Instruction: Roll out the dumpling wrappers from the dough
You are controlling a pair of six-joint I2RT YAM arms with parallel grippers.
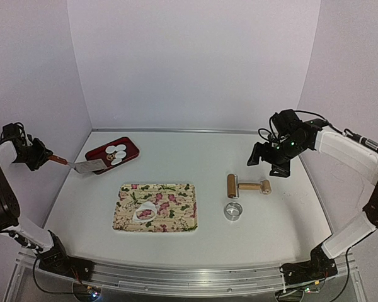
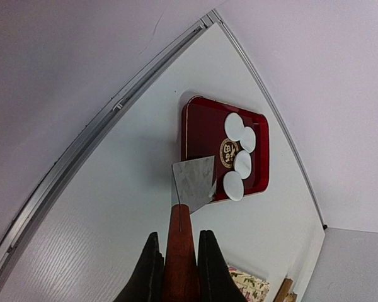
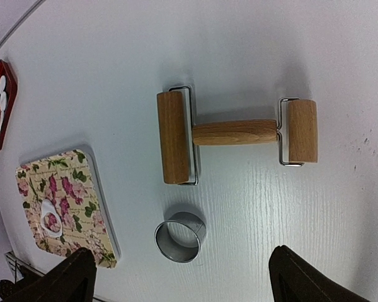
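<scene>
My left gripper point(image 2: 179, 267) pinches scraper point(image 2: 194, 182) handle, blade over red tray point(image 2: 198, 126) edge. Dumpling wrappers point(image 2: 242, 162) parked there, table's far-left corner. Holed dough point(image 1: 145, 212) on floral board point(image 1: 176, 195). My right gripper point(image 3: 189, 277) spread above rolling pin point(image 3: 233, 132), likely for re-roll.

wrappers point(image 2: 242, 162) 4 | trays point(image 2: 201, 129) 2 | dough point(image 3: 48, 207), roller point(image 3: 234, 133), ring point(image 3: 171, 252), spatula point(image 2: 193, 182) 1 each
</scene>
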